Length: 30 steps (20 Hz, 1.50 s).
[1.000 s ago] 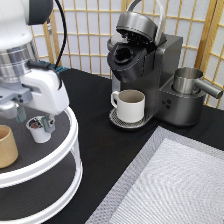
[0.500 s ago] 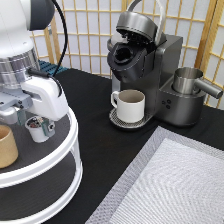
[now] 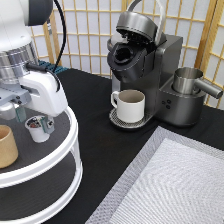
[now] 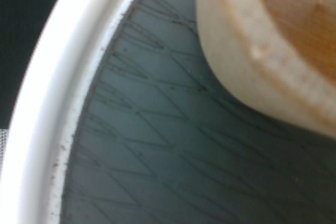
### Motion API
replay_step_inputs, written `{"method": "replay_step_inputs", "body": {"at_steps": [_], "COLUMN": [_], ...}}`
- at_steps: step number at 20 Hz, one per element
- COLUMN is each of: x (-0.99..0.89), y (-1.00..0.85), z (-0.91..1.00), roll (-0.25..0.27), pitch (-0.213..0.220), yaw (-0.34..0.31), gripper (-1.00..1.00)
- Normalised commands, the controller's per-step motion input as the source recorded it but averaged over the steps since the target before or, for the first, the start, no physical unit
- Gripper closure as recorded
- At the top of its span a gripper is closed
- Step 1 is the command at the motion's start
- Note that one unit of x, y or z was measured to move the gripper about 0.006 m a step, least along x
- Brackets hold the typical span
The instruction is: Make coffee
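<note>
We see the hand spread around the coffee from outside; close up, only the tan cup and shelf rim.

The arm was glossy white with rounded shells, a ribbed grey metal ring, a black cable looping behind, and a grey gripper below.

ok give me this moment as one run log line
tool: around pod on top shelf, not lifted | cup: beside pod | mug: under brewer | brewer lid: open
</note>
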Motion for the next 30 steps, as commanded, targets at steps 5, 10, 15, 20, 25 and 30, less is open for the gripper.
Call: {"method": "replay_step_inputs", "body": {"at_steps": [5, 10, 15, 20, 25, 30], "x": [0.02, 0.09, 0.37, 0.64, 0.63, 0.49], "y": [0.0, 0.05, 0.49, 0.65, 0.67, 0.6], "z": [0.03, 0.69, 1.0, 0.8, 0.49, 0.3], "roll": [0.033, 0.061, 0.045, 0.14, 0.235, 0.317], "pitch": [0.033, 0.014, -0.004, 0.052, 0.023, 0.015], "yaw": [0.0, -0.002, 0.0, 0.002, 0.0, 0.0], "gripper": [1.0, 1.0, 1.0, 1.0, 1.0, 1.0]}}
